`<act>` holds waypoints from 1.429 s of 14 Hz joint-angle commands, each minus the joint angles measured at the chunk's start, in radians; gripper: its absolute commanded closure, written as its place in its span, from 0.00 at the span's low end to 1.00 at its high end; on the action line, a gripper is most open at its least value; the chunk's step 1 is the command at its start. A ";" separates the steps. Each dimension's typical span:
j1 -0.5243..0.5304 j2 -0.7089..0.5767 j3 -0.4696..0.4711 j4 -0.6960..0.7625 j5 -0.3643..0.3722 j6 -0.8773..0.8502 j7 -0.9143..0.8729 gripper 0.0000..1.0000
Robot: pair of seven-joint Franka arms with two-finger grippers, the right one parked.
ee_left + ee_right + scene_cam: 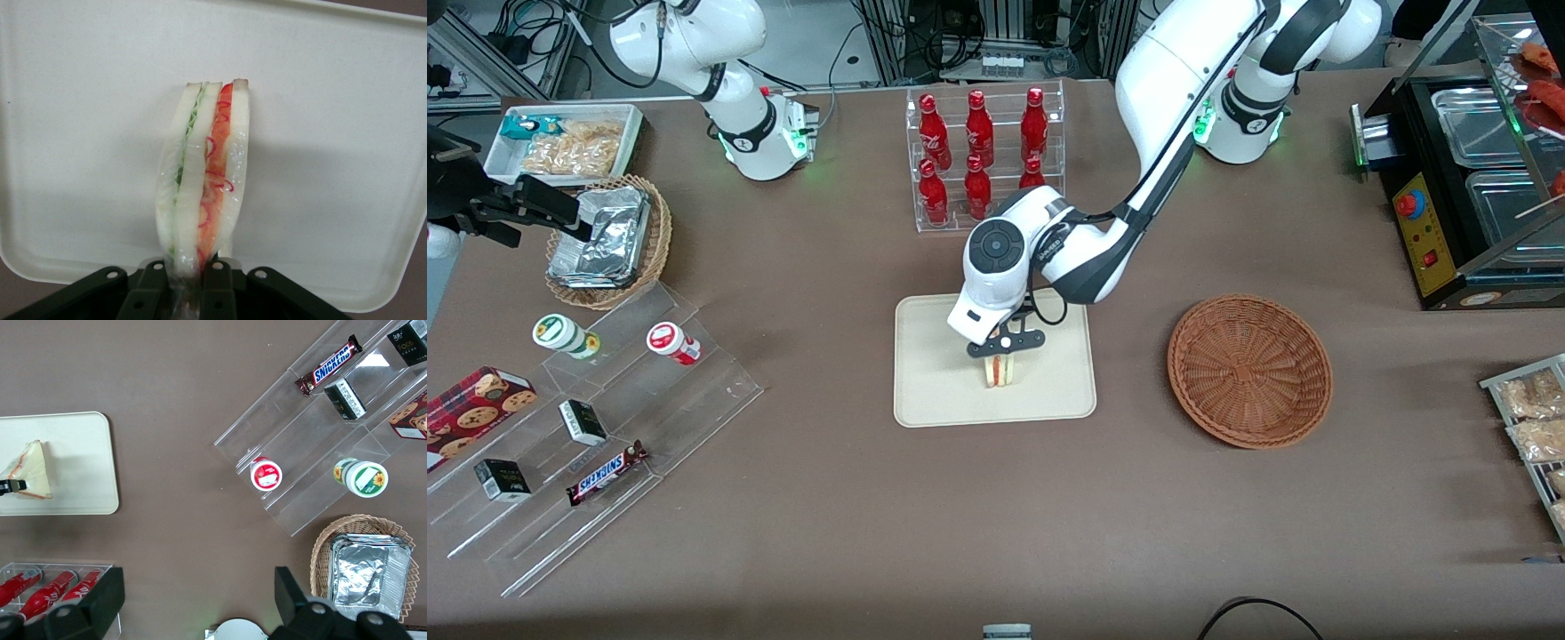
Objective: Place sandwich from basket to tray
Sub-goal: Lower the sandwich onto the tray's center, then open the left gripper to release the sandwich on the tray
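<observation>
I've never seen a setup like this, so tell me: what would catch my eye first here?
Most likely the white arm bent low over the middle of the table, its gripper shut on a small sandwich over the cream tray. Next, the empty reddish-brown basket beside the tray, toward the working arm's end. Then the bright red bottles in a clear rack, farther from the front camera than the tray.

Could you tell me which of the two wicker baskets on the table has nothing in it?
The reddish-brown basket beside the tray; the tan basket holds foil packets. The gripper holds the sandwich over the tray.
</observation>
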 commanded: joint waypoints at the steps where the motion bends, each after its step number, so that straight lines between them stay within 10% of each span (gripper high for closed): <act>1: -0.010 0.024 0.006 0.029 0.024 0.014 -0.031 0.01; 20: 0.097 -0.257 0.026 0.014 0.027 -0.453 0.139 0.00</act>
